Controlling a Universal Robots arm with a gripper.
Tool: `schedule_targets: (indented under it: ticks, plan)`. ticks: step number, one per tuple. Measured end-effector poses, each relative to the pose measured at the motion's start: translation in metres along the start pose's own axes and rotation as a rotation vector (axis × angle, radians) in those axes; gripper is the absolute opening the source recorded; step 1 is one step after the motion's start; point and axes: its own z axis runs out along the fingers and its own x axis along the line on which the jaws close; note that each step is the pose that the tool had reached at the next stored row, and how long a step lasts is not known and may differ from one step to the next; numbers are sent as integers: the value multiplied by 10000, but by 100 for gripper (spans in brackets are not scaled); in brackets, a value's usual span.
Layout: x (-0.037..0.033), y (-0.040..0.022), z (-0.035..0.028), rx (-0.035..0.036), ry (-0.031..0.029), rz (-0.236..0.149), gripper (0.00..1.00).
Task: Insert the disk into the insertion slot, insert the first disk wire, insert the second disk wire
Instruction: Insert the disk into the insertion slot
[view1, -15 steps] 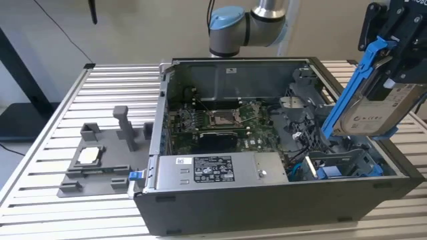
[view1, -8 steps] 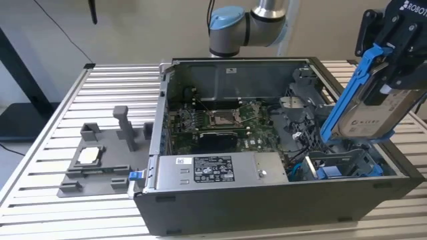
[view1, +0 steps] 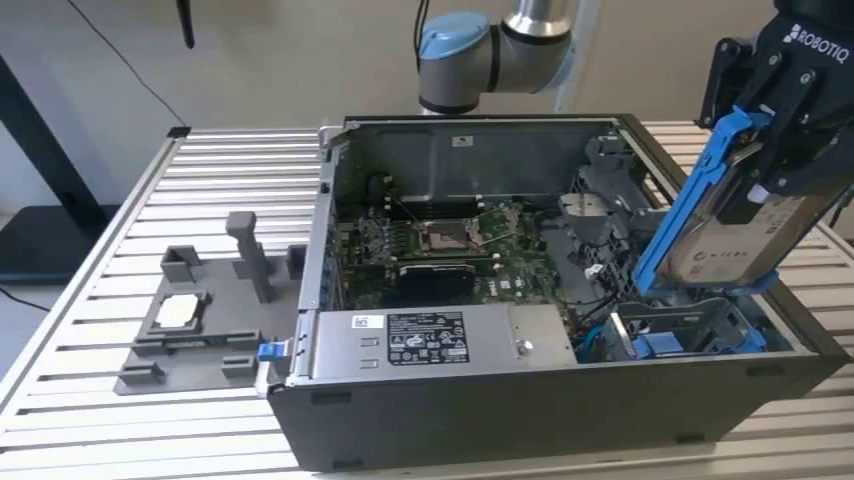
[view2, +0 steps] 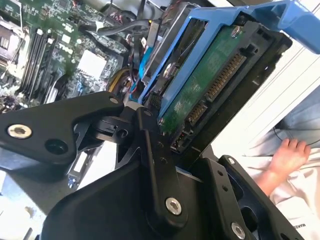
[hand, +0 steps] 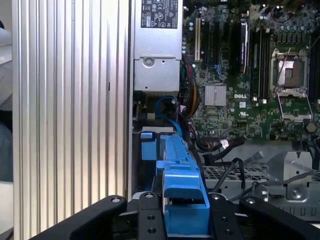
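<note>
In the exterior view my gripper (view1: 758, 165) is shut on the disk (view1: 731, 235), a silver drive in a blue plastic carrier. The disk hangs tilted, its lower end just above the insertion slot (view1: 687, 335), a grey bay with blue rails at the case's front corner on the exterior view's right. The second wrist view shows the disk's green circuit board (view2: 215, 85) and connector edge between my black fingers (view2: 150, 145). The blue carrier (hand: 182, 190) sits between the finger links in the first wrist view. Black and blue cables (hand: 220, 145) lie loose beside the bay.
The open computer case (view1: 534, 420) holds a motherboard (view1: 441, 240) and a grey power supply (view1: 427, 335). A grey fixture tray with posts (view1: 200, 320) stands on the slatted table at the exterior view's left. A person's hand (view2: 285, 155) rests beyond the case.
</note>
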Motion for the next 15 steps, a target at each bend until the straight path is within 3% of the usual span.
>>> schedule_targets:
  ticks: [15]
  plan:
    - [5,-3,186,1,3,-120,33]
